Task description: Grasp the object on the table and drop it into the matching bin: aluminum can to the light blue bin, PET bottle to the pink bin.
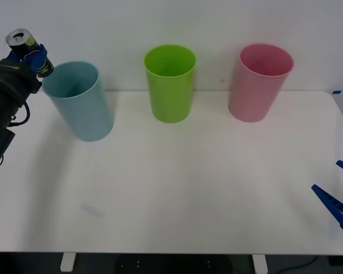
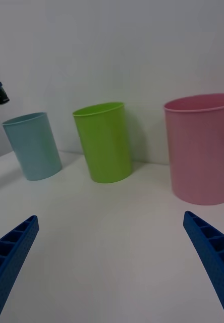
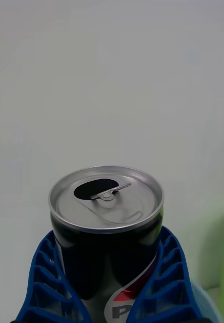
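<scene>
My left gripper (image 1: 33, 57) is shut on the aluminum can (image 1: 24, 43), holding it high at the far left, just left of the light blue bin's (image 1: 80, 100) rim. The can's silver pull-tab lid (image 3: 106, 198) faces up between the blue fingers (image 3: 46, 275); its side is dark with a red-and-white print. The pink bin (image 1: 257, 83) stands at the back right of the white table (image 1: 177, 188). Low at the right edge my right gripper (image 1: 338, 194) is open over the table, its fingers (image 2: 11, 252) wide apart with nothing between them.
A lime green bin (image 1: 170, 83) stands between the light blue and pink bins along the back edge. A white wall rises close behind the bins. The table's front and middle are bare white surface.
</scene>
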